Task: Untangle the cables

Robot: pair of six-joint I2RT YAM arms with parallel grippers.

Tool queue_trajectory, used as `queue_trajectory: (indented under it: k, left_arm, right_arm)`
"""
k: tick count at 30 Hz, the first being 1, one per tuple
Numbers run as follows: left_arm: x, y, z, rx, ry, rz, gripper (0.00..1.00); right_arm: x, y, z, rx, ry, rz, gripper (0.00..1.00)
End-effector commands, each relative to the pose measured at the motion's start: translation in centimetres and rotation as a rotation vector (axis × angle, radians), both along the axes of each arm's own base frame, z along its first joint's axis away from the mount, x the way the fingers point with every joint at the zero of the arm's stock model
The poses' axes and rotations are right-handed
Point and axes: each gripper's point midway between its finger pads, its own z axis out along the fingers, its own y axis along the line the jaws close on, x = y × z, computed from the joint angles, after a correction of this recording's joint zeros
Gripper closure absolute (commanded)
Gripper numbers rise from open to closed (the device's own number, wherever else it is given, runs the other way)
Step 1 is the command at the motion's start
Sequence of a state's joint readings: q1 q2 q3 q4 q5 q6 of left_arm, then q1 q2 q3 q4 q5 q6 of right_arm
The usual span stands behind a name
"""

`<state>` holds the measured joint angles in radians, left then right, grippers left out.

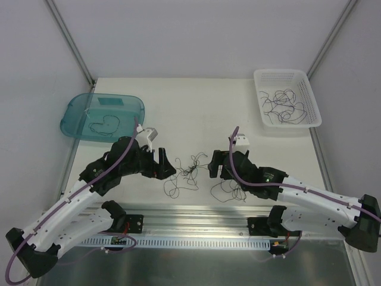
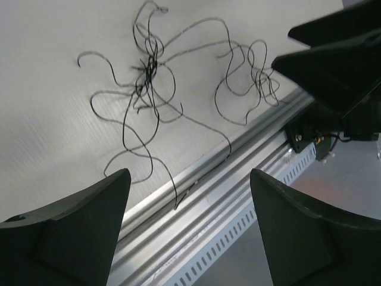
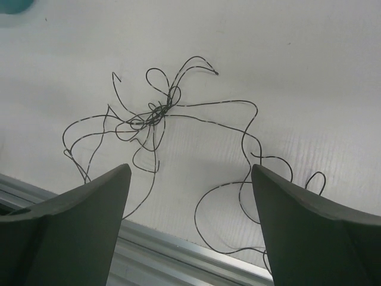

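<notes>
I see both pairs of jaws spread wide, gripping nothing. The cables (image 1: 191,165) lie knotted on the worktop (image 1: 196,107) between them, loose ends reaching the front rail (image 2: 250,143).

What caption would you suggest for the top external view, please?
Open left claw and right claw flank tangled thin cables on the table; teal tray and white basket lie beyond.

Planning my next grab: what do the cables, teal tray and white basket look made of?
The cables look like hair-thin dark wire, possibly coated metal or plastic filament; they hold springy curls. The teal tray looks like translucent, glossy plastic, since the surface beneath shows through. The white basket is probably matte plastic, judging by its moulded, slotted walls.
</notes>
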<state>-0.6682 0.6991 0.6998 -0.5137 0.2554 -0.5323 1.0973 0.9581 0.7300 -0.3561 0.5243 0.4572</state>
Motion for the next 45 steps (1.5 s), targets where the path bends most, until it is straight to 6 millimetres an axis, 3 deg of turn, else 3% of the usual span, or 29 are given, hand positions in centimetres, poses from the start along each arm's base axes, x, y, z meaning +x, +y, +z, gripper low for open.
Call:
queue_trajectory:
  k: [1, 4, 7, 8, 13, 22, 28, 34, 43, 45]
  left_arm:
    - [3.6, -0.2, 3.7, 0.062, -0.165, 0.020, 0.19]
    - [5.9, -1.5, 3.1, 0.131, -0.124, 0.019, 0.21]
    - [7.7, -2.7, 0.7, 0.212, -0.052, 0.006, 0.26]
    - [8.3, -3.2, -1.1, 0.251, -0.003, -0.002, 0.28]
    - [8.7, -5.2, -5.6, 0.291, 0.104, -0.059, 0.34]
    - [7.9, -6.9, -10.5, 0.282, 0.185, -0.061, 0.46]
    - [7.6, -7.4, -12.9, 0.289, 0.228, -0.040, 0.58]
    - [7.7, -7.6, -14.5, 0.292, 0.255, -0.013, 0.71]
    - [7.2, -6.9, -16.3, 0.310, 0.296, 0.025, 0.91]
    - [7.0, -6.7, -16.5, 0.313, 0.300, 0.029, 1.00]
  right_arm:
    - [0.5, 0.9, 1.1, 0.126, 0.022, -0.097, 0.14]
    - [0.5, 2.0, 0.5, 0.163, 0.077, -0.128, 0.17]
    - [1.0, 2.7, 0.0, 0.157, 0.099, -0.169, 0.23]
    - [1.3, 3.0, 0.0, 0.171, 0.099, -0.181, 0.25]
    - [1.8, 5.1, -1.7, 0.198, 0.133, -0.188, 0.35]
    - [2.5, 9.1, -6.1, 0.235, 0.279, -0.142, 0.43]
    - [3.3, 9.4, -8.7, 0.234, 0.338, -0.171, 0.50]
    - [4.3, 10.4, -9.1, 0.238, 0.337, -0.156, 0.53]
    - [4.7, 10.4, -11.6, 0.213, 0.379, -0.171, 0.58]
    - [4.6, 10.3, -12.3, 0.200, 0.386, -0.176, 0.61]
